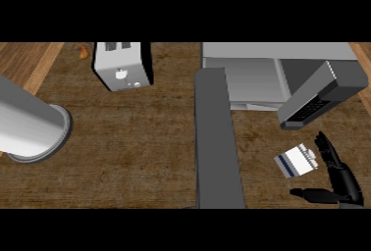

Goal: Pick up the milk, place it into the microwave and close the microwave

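The milk [296,162] is a small white carton with a dark blue band, on the counter in front of the microwave [253,81]. The microwave's door [217,147] stands open, reaching toward me as a long grey slab left of the carton. Its dark control panel [315,100] is just above the carton. My right hand [339,179] is open to the right of the milk. Its fingers point up along the carton's right side and the thumb [311,194] reaches out below it. I see no touch between them. My left hand does not show.
A white toaster [121,66] stands at the back, left of the microwave. A large grey cylinder [29,128] lies at the left edge. A small orange item [81,49] sits at the back left. Bare wooden counter [130,162] spreads left of the open door.
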{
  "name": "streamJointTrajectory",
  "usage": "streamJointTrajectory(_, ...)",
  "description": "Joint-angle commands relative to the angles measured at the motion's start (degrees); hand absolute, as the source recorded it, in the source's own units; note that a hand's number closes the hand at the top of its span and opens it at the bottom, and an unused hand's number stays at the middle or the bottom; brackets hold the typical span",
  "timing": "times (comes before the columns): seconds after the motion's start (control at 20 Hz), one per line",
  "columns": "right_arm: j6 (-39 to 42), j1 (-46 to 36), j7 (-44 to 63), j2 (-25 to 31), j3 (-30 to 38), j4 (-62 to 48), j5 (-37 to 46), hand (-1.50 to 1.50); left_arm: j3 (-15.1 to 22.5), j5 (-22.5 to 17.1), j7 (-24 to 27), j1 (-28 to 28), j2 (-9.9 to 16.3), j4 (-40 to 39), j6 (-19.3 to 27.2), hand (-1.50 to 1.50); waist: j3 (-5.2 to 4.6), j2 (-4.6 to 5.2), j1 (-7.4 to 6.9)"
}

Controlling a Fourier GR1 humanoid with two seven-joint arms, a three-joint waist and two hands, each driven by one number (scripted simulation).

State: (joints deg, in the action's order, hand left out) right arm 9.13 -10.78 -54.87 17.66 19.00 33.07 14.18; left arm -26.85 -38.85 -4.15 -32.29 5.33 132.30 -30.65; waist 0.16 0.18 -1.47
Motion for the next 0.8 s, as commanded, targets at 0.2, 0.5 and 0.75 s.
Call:
streamJointTrajectory(0.2,-1.15,-7.09,-9.41,0.74,0.91,-15.48,1.43,-1.50,-1.27,-5.97,-0.59,-4.10,-1.50,4.11,-3.09,-1.50,0.08,0.11,-0.47)
streamJointTrajectory(0.5,3.01,-10.06,-9.54,0.39,1.82,-18.74,-0.22,-1.50,-1.07,-4.10,-0.32,-1.64,-1.31,2.70,-2.51,-1.50,0.13,0.27,-0.53)
streamJointTrajectory(0.75,5.15,-9.57,-11.28,0.63,0.12,-19.84,0.99,1.50,-1.38,-6.02,-1.00,-1.19,0.24,2.57,-2.25,-1.50,0.30,0.59,-0.99)
